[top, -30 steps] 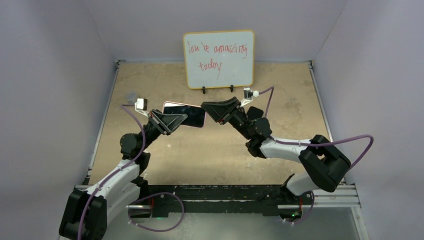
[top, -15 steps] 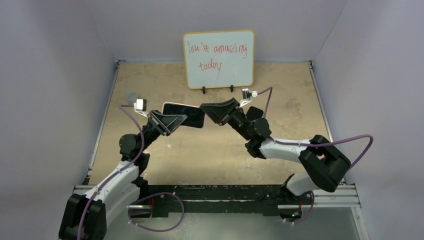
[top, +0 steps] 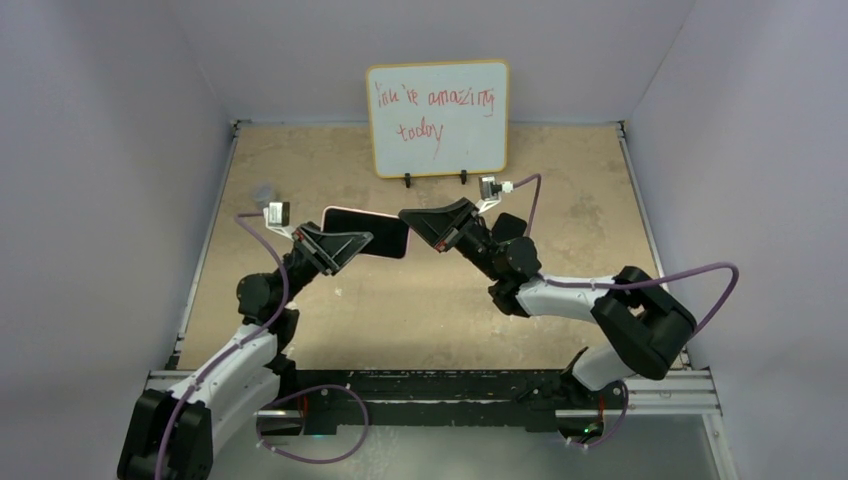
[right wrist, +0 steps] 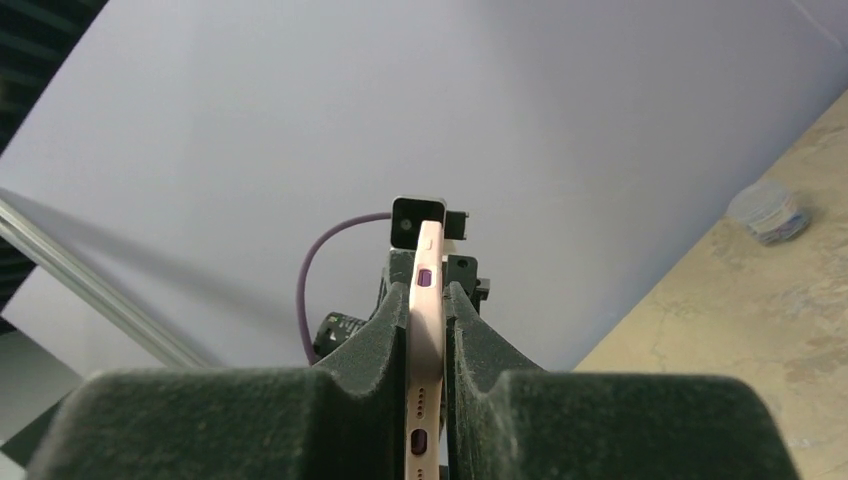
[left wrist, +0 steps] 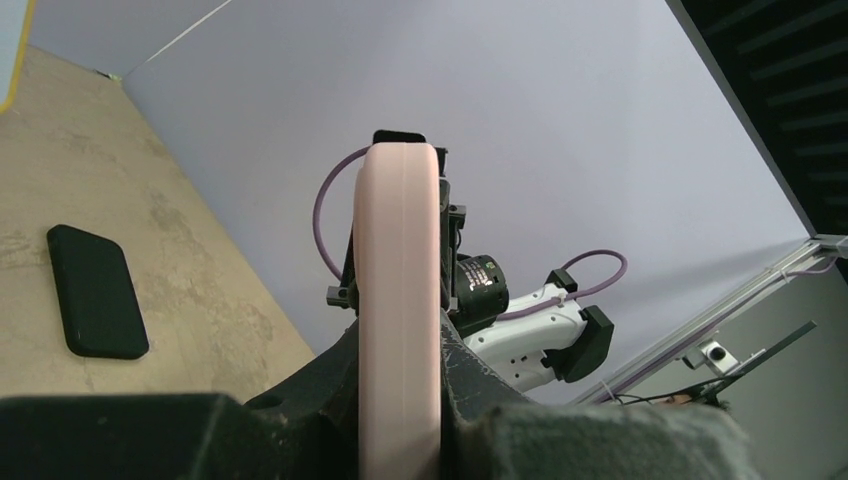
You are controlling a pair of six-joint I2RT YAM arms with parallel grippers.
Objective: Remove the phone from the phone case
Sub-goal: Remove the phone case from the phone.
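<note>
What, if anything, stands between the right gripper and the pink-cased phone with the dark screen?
Nothing visible does. The right gripper is closed on one end of the pink-cased phone, pressing on both its faces in the right wrist view. The left gripper clamps the other end, and the phone hangs in the air.

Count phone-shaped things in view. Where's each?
2. The pink-cased phone is off the table, clamped between left pincer and right pincer. A black slab lies flat on the table, visible from the left wrist and from above. More could be hidden.
</note>
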